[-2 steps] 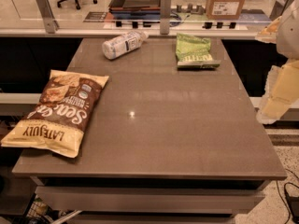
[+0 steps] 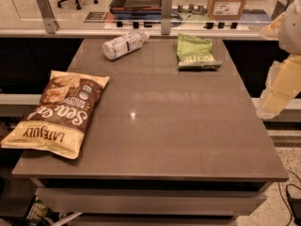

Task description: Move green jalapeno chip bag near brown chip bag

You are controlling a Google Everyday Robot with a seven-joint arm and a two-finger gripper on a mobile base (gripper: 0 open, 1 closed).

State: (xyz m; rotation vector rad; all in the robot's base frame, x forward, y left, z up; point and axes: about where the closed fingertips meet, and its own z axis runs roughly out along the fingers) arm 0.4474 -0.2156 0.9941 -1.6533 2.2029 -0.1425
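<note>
The green jalapeno chip bag (image 2: 194,52) lies flat at the far right of the brown table (image 2: 169,126), its whitish edge toward me. The brown chip bag (image 2: 59,111) with yellow ends lies at the table's left front, partly over the left edge. My gripper (image 2: 281,84) shows as a pale, blurred shape at the right edge of the view, off the table's right side. It is well to the right of the green bag and holds nothing that I can see.
A white plastic bottle (image 2: 123,44) lies on its side at the far middle, left of the green bag. A rail with metal posts (image 2: 165,6) runs behind the table. A cardboard box (image 2: 229,1) stands beyond it.
</note>
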